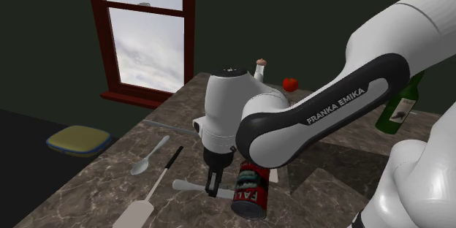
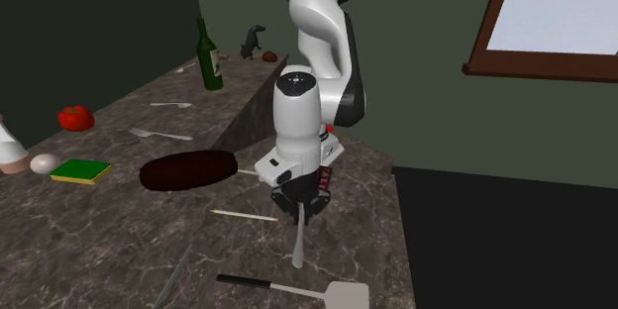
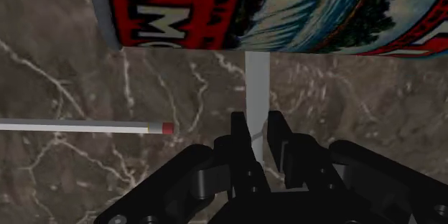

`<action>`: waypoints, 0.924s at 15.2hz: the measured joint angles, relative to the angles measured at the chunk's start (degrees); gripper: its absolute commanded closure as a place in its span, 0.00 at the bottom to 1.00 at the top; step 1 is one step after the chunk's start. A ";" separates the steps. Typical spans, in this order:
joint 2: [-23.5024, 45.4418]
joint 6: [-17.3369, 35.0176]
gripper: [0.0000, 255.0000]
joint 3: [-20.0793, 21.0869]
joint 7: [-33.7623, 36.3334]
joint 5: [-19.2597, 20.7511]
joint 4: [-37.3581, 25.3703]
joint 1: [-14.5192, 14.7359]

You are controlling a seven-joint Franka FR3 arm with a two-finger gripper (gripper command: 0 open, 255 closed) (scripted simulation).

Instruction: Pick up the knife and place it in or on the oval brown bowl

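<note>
Clamped tight between the fingers of the gripper (image 3: 257, 135): pale knife (image 3: 257, 90), down at the marble counter (image 3: 359, 100), long axis flat, one end by the red-labelled can (image 3: 251, 7), the other aimed toward the spatula (image 2: 297, 289). In the second exterior view, oval brown bowl (image 2: 188, 170) to the gripper's left.

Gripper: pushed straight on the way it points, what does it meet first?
The gripper points down at the knife clasped between its fingers. Straight under that is the marbled countertop, seemingly with no gap, though depth is hard to judge.
</note>
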State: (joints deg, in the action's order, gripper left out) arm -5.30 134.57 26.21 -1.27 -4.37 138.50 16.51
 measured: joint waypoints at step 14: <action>-6.28 -11.13 1.00 -1.20 -1.78 -2.42 -4.68 0.14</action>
State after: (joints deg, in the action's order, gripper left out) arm -11.58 123.44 25.00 -3.05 -6.79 133.82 16.64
